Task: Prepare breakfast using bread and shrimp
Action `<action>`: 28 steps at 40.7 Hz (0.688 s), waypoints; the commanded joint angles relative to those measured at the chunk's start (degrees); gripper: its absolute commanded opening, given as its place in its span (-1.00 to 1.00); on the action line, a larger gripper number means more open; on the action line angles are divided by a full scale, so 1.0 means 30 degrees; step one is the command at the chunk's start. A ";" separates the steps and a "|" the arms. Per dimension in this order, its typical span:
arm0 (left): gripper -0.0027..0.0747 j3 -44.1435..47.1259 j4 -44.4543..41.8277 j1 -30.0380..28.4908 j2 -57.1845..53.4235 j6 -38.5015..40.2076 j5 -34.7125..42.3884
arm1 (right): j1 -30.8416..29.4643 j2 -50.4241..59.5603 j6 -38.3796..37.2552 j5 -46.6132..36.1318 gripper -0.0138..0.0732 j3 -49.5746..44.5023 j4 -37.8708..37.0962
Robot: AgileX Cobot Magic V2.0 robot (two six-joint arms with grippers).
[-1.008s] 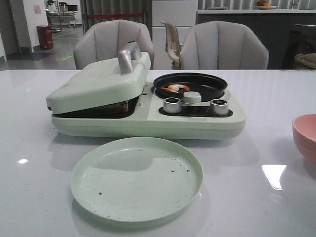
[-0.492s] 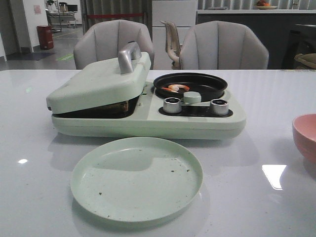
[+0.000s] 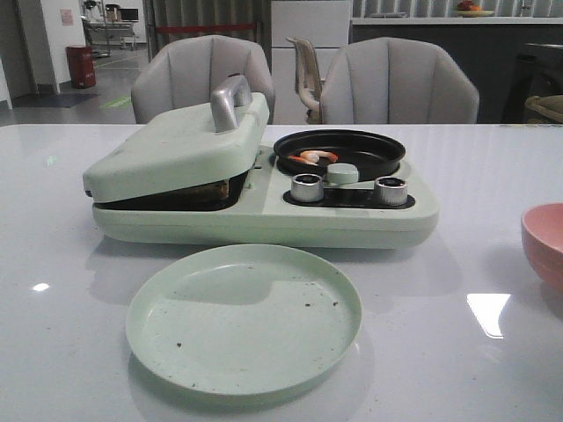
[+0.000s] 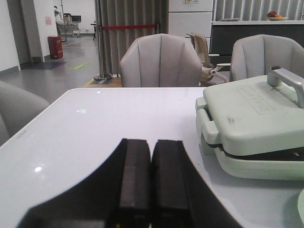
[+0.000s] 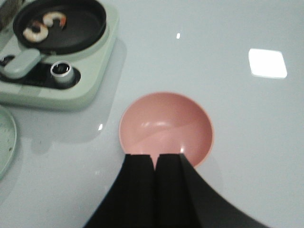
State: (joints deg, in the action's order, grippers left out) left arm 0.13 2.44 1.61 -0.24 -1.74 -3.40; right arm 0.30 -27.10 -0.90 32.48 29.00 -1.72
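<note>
Front view: shrimp (image 3: 313,157) in black pan (image 3: 339,151); bread edge barely visible under press lid (image 3: 180,145), handle (image 3: 230,101) on top.
Left wrist: left end effector (image 4: 142,178) closed, empty; lid nearer this arm.
Right wrist: right end effector (image 5: 156,183) closed, empty, above pink bowl (image 5: 165,128).

A showroom-like office or lab space is suggested: a glossy white worktop (image 3: 493,176) is flanked by padded grey chairs (image 3: 398,81), a red bin (image 3: 80,65) and roped barrier (image 4: 129,27) are seen on a bare floor behind, and a cooker (image 3: 264,207) is set out.
</note>
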 commanded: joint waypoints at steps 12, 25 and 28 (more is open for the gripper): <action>-0.67 0.0102 0.0165 0.0107 -0.0388 0.0177 0.1786 | -0.1032 0.7129 0.0169 -1.0642 -0.60 -0.7487 -0.0144; -0.67 0.0102 0.0165 0.0107 -0.0388 0.0177 0.1786 | -0.1045 0.9673 0.0151 -1.2284 -0.60 -0.9862 0.0197; -0.67 0.0102 0.0165 0.0107 -0.0388 0.0177 0.1786 | -0.1027 0.9673 0.0072 -1.2569 -0.60 -0.9862 0.0214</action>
State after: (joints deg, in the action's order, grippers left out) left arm 0.13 2.44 1.61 -0.24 -1.74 -3.26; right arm -2.45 0.54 -0.90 1.31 -1.63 -1.41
